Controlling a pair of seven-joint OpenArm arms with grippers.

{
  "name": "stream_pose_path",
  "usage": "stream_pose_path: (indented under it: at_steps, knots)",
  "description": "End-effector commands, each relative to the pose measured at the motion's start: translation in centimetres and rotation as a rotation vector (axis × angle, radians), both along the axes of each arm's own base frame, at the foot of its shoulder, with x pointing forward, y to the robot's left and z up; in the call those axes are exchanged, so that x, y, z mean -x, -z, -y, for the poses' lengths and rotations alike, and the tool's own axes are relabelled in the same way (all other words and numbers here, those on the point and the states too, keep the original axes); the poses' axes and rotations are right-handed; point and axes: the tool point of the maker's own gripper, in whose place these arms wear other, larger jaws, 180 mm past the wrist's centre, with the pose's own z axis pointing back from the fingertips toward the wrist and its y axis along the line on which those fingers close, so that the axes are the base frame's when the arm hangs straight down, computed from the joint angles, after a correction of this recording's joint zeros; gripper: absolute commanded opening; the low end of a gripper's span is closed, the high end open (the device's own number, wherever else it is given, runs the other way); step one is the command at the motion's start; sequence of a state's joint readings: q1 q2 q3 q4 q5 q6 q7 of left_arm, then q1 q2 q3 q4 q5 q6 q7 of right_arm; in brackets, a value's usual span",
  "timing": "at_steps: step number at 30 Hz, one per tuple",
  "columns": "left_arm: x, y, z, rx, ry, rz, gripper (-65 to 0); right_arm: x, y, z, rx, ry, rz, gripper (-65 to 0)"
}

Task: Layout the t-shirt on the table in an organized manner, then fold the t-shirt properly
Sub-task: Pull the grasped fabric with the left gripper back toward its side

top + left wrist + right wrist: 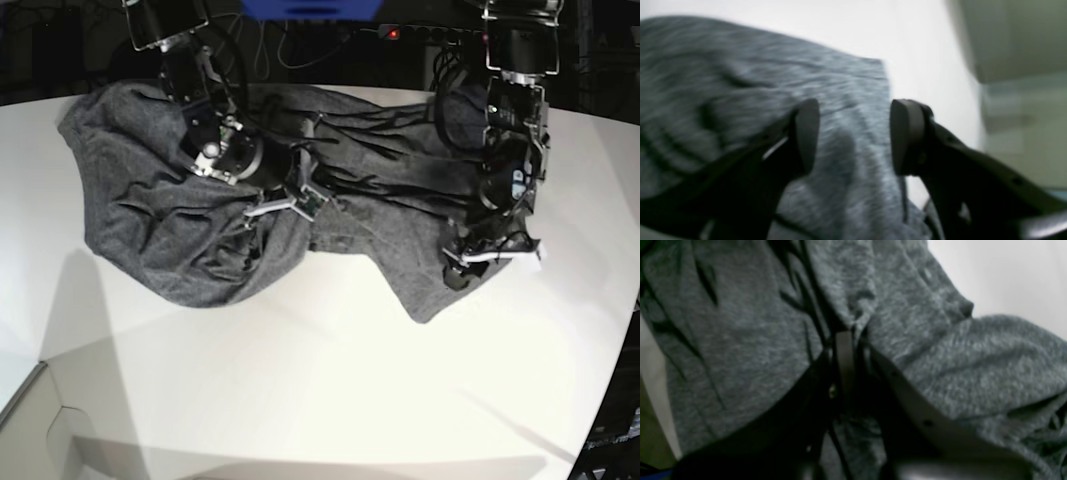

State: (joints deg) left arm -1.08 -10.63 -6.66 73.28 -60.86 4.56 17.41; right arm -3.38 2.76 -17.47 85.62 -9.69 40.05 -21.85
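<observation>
Two claws on the job. Left claw: jaws parted with a clear gap, nothing clamped between them; grey knit of the t-shirt lies right under and behind the pads. Whether the pads touch the cloth, can't tell, the frame is blurred. Right claw: jaws pressed together, a pinch of t-shirt fabric bunched at the tips, folds radiating from that point.

Left wrist view alone shows a straight shirt edge ending near the right-hand pad, with bare white surface beyond it. Right wrist view is nearly all cloth, only a strip of white surface at top right and a thin one at the left edge; it gives the pinch detail the others lack.

Base view gives the layout the wrist views miss: t-shirt spread wrinkled across the far half of the surface, not flat, one lobe hanging toward the near side at centre-right. Right claw sits mid-shirt, left claw at the shirt's edge on that view's right. Near half of the surface carries only shadows.
</observation>
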Motion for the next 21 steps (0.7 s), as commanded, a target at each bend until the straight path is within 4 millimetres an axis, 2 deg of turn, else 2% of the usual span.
stream_pose_path:
  at_steps: [1,4,8,13,16,19,21]
  knots:
    - [-1.1,-1.5,-0.5,-0.011,-0.014,0.044,-31.8,-1.0,-1.5,-0.5,-0.042,0.005,0.042,-65.0]
    - [-1.2,-1.4,-0.4,-0.011,-0.009,0.041,-31.8,-1.0,-1.5,-0.4,-0.042,0.008,0.042,-65.0]
    - [-2.5,-2.9,0.2,0.000,-0.008,0.078,-31.8,-0.9,-1.4,-0.6,-0.042,0.002,0.038,-65.0]
    - [-3.8,-3.6,0.9,0.016,-0.005,0.093,-31.8,-0.9,-1.4,-0.6,-0.042,0.002,0.038,-65.0]
    - [-3.6,-2.1,2.1,0.019,0.012,0.048,-31.8,-0.9,-1.4,-0.6,-0.042,0.002,0.038,-65.0]
    - [-3.0,-0.2,1.9,0.002,-0.015,-0.044,-31.8,-1.0,-1.4,-0.4,-0.042,0.007,0.039,-65.0]
    - [-2.8,0.2,1.6,-0.001,-0.031,-0.067,-31.8,-1.0,-1.4,-0.4,-0.042,0.007,0.039,-65.0]
